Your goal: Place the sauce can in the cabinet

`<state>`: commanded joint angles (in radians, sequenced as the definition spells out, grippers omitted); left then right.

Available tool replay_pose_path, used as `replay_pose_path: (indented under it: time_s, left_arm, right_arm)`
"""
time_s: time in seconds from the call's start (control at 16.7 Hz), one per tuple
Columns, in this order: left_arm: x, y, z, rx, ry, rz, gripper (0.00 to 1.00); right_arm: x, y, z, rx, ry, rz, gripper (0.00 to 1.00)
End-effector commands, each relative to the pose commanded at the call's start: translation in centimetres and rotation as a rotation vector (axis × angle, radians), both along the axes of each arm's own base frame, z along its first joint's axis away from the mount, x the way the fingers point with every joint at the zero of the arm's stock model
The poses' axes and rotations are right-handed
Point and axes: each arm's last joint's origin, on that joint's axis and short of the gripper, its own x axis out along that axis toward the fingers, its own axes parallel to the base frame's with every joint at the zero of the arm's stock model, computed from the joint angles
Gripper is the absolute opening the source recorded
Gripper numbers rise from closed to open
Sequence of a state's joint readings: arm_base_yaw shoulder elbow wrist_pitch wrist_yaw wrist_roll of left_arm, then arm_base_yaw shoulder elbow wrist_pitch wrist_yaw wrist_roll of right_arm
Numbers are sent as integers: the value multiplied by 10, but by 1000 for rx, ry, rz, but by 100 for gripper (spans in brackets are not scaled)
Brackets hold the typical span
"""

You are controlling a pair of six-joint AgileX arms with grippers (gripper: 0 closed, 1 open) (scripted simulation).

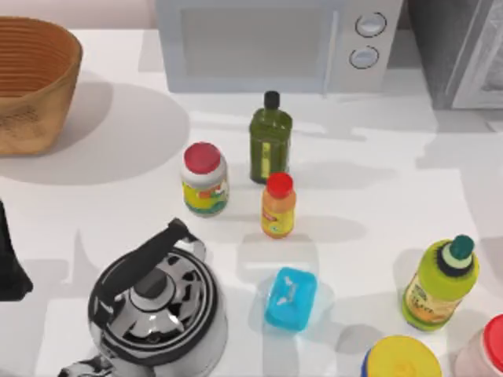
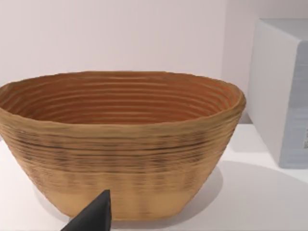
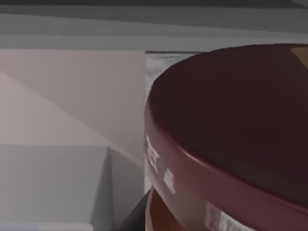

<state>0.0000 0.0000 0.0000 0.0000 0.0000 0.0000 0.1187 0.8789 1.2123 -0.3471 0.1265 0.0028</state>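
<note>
The sauce can (image 3: 231, 125) looms very close in the right wrist view, showing its dark brown glossy top, a rim with pale lettering and an orange strip below. A dark finger (image 3: 132, 216) of my right gripper lies against its side, so the gripper is shut on the can. Pale grey panels (image 3: 57, 183) and a darker grey edge rise behind it. In the top view the cabinet (image 1: 460, 47) stands at the back right corner, speckled grey with a pale framed door. My left arm (image 1: 9, 263) is parked at the left edge, facing the basket.
A woven basket (image 1: 31, 86) stands back left, with a white microwave (image 1: 275, 43) at the back middle. Mid-table are a green bottle (image 1: 270, 145), a red-lidded white jar (image 1: 204, 179) and a small orange bottle (image 1: 278, 206). In front are a kettle (image 1: 157, 302), a blue box (image 1: 291, 298) and a yellow-green bottle (image 1: 440, 283).
</note>
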Motion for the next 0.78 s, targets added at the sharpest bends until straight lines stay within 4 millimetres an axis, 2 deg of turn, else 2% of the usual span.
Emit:
replay_pose_path:
  time_s: [0.18,0.36,0.6,0.78]
  left_arm:
    - [0,0,0,0,0,0,100]
    - [0,0,0,0,0,0,100]
    - [0,0,0,0,0,0,100]
    - [0,0,0,0,0,0,100]
  right_arm:
    - [51,12,15,-23,133,0,0]
    - [80,23,44,-26,137,9,0]
    - [85,29,78,-3,44,10,0]
    - [80,29,91,11,-9,8,0]
